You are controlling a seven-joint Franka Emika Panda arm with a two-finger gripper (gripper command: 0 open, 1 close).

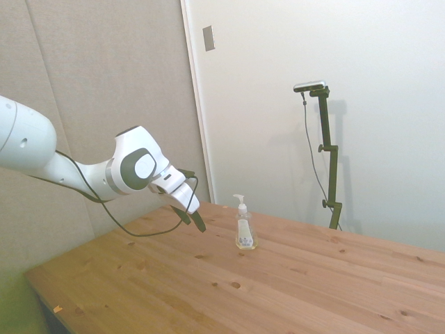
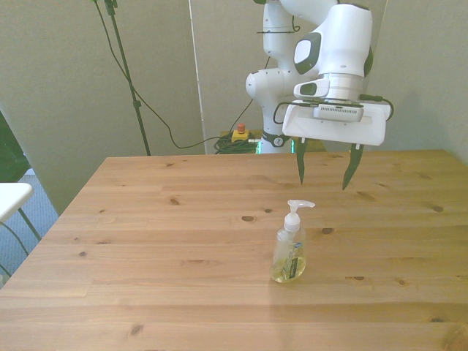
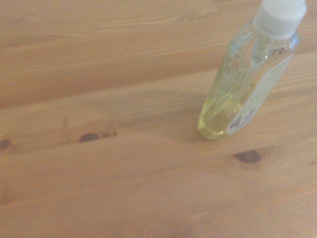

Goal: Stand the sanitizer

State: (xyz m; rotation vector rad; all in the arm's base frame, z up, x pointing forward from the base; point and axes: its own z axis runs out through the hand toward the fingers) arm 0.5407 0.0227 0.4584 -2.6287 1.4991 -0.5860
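The sanitizer, a small clear pump bottle of pale yellow liquid with a white pump top, stands upright on the wooden table. The side view shows the sanitizer near the table's middle, and the wrist view catches the sanitizer from close by. My gripper hangs open above the table, behind and slightly to the front view's right of the bottle, holding nothing. In the side view the gripper is apart from the bottle, to its left and clear of it.
A white object's corner shows off the table's edge at the front view's left. Cables and a red-and-yellow button box lie by my arm's base behind the table.
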